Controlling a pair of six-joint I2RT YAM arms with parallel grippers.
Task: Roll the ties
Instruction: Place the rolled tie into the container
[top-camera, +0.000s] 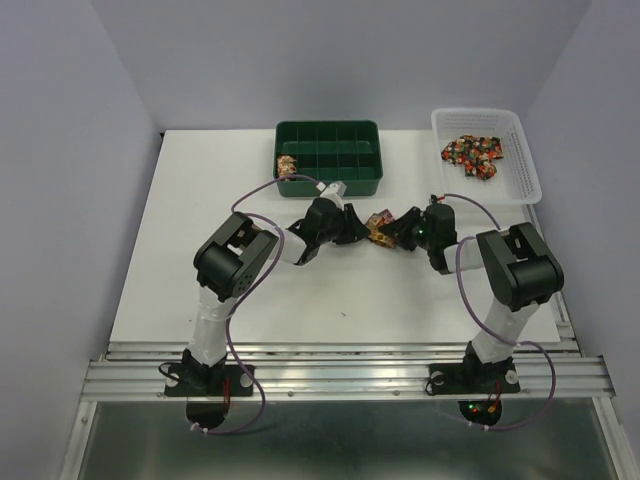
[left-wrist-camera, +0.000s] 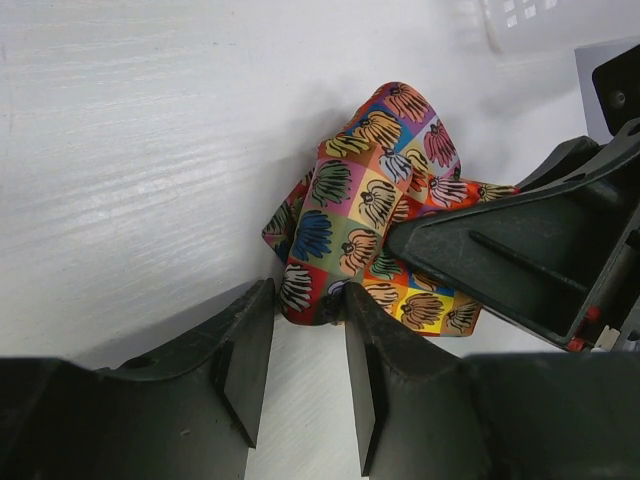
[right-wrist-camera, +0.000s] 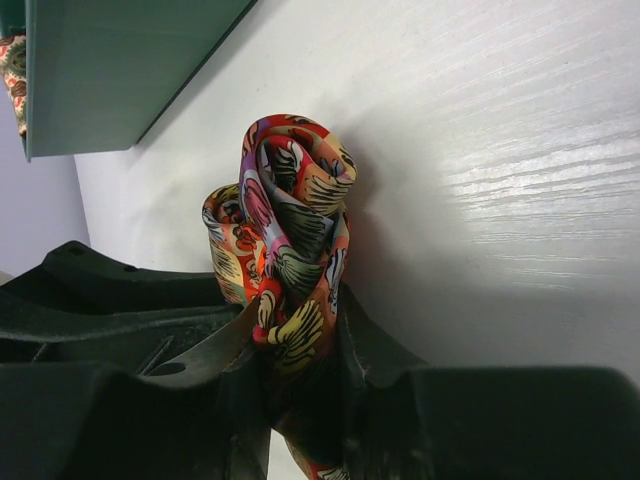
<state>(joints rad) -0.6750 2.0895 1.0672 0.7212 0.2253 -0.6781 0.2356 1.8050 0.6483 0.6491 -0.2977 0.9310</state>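
The tie (left-wrist-camera: 370, 190) sits on the white surface (top-camera: 200, 250) at the middle of the top view, below the green tray (top-camera: 365, 180), and the two arms meet over it from either side. It is bunched into a loose, standing coil, not a neat roll. Its print is of small squares in red, orange, gold, blue and purple.

The left hand (left-wrist-camera: 310, 300) comes in from the bottom of its own wrist view. Its jaws are about half closed, and the tie's lower fold is set between the very tips. The cloth touches both fingers (left-wrist-camera: 245, 350), and bare surface shows in the gap behind it.

The right hand (right-wrist-camera: 300, 330) is closed tight on the other side of the same tie. In the right wrist view the fabric is squeezed between the two dark fingers (right-wrist-camera: 390, 400), and the coil rises above them towards the centre of the frame. In the left wrist view this hand lies at the right edge, over the tie's right side.

A rolled tie (top-camera: 287, 163) rests in the left-hand compartment of the green tray. Several loose ties (top-camera: 472, 152) lie heaped in the white basket (top-camera: 525, 170) at the upper right of the top view.
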